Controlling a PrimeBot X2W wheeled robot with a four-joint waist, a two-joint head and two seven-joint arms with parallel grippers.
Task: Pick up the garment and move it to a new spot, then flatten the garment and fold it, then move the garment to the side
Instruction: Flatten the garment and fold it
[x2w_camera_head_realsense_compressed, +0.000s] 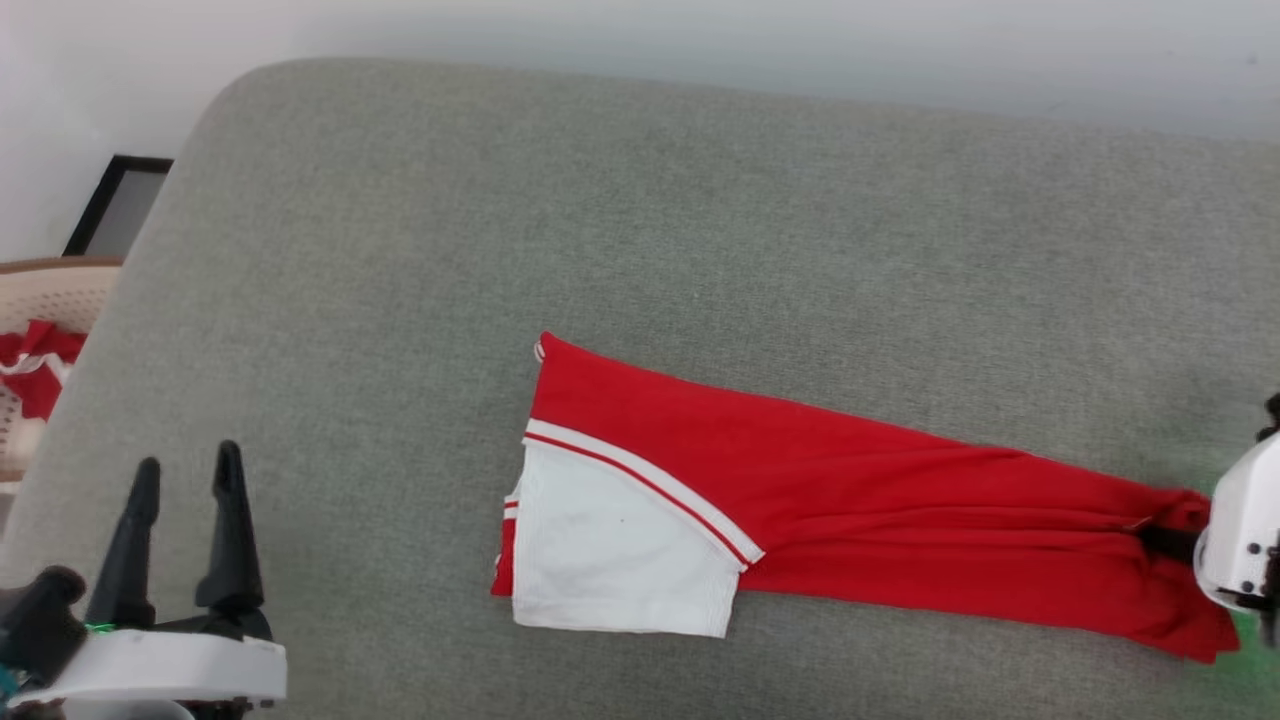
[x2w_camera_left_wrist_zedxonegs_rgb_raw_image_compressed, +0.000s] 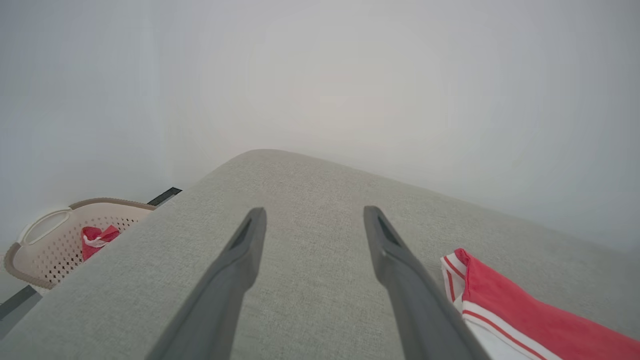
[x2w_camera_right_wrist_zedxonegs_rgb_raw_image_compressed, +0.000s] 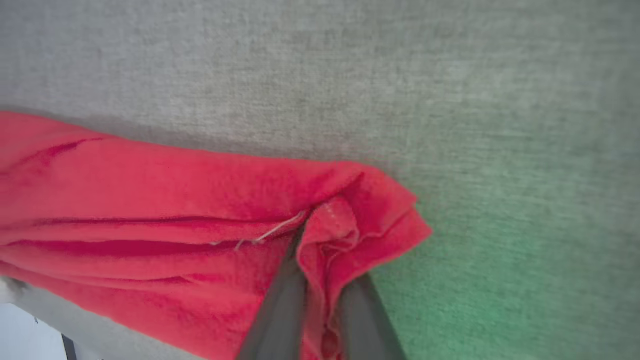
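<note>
Dark fingers of the right gripper (x2w_camera_right_wrist_zedxonegs_rgb_raw_image_compressed: 325, 280) are clenched on a bunched corner at the hem end of the bright red soft-fabric T-shirt with white short sleeves (x2w_camera_head_realsense_compressed: 850, 480). It lies as a long narrow strip across the grey upholstered surface (x2w_camera_head_realsense_compressed: 700, 200), with a white sleeve toward the robot's left. Well apart, the left gripper (x2w_camera_head_realsense_compressed: 188, 455) hovers with its jaws released. This looks like a move: make sure the jaws hold every layer, stay low, and drag the strip to the right along the surface.
</note>
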